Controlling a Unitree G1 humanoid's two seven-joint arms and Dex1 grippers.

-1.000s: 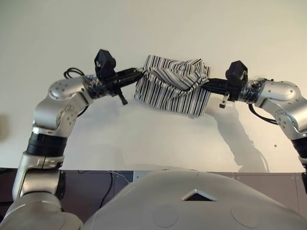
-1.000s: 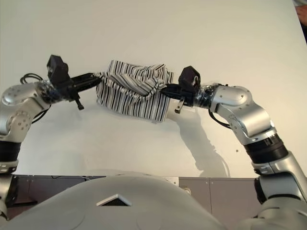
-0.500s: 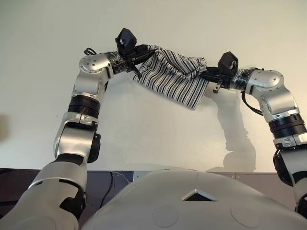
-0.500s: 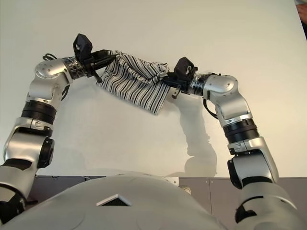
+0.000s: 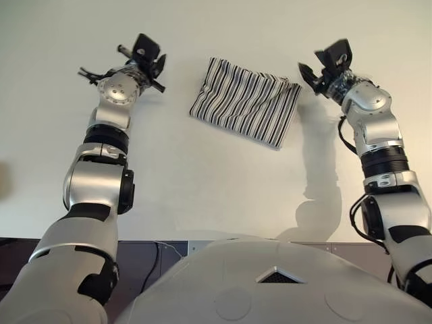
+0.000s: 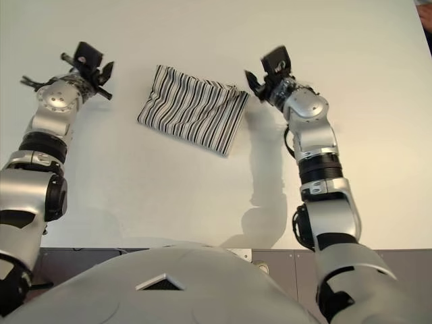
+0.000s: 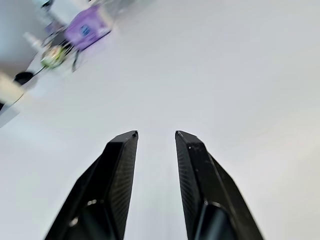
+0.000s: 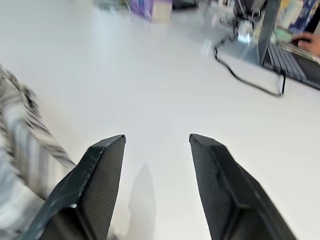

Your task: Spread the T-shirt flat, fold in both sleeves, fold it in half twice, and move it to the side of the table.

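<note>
T-shirt [image 5: 244, 110]: striped, folded compact, flat on counter [image 5: 202, 189]. Left hand [image 7: 156, 134], right hand [image 8: 157, 137]: either side of T-shirt, apart from it, fingers parted, empty. Likely next: pinch opposite edges through all layers, shift sideways level.

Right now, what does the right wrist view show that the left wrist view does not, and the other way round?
Right wrist view, not the left one: the right gripper, an edge of the striped T-shirt lying beside it, and farther off a laptop with a black cable. Left wrist view, not the right one: the left gripper and a small green round thing farther off. Both: the white table, and two open black fingers holding nothing.
</note>
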